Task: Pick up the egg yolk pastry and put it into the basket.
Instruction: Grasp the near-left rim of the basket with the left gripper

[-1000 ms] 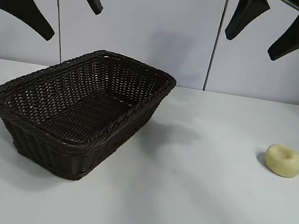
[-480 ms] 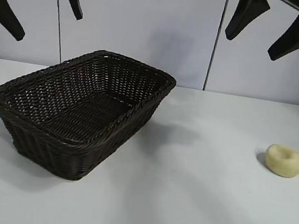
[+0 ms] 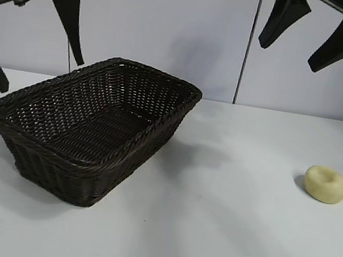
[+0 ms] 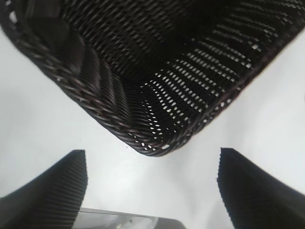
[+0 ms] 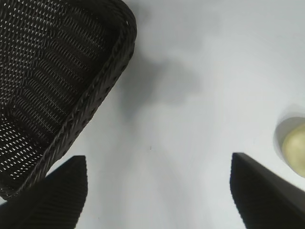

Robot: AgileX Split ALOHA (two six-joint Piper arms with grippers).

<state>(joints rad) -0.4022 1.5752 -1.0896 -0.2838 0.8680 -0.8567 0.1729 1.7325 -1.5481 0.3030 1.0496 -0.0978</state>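
Pastry [image 3: 326, 184] on white table [image 3: 228, 227], out at right side of exterior view, well apart from basket [image 3: 91, 126]; upright, dimpled top up, nothing touching it. Seen only as pale edge in right wrist view [image 5: 294, 143], off to one side of gap between fingers. Basket on left half of table, long axis running diagonally, hollow showing nothing but weave. Near corner of rim fills left wrist view [image 4: 152, 143], braid and open weave plain to see. Left gripper [image 3: 38, 50] above left end of basket, pointing steeply down, jaws wide apart, holding nothing; one finger [image 3: 71, 20] against back wall above far rim, other finger at picture's left edge. Both fingertips visible in left wrist view, bare table between them. Right gripper [image 3: 315, 33] high at upper right, well above table, between basket and pastry, jaws likewise wide apart, nothing held; fingers [image 3: 282, 16] dark against grey wall [image 3: 174, 25]. Shadow on table right of basket.
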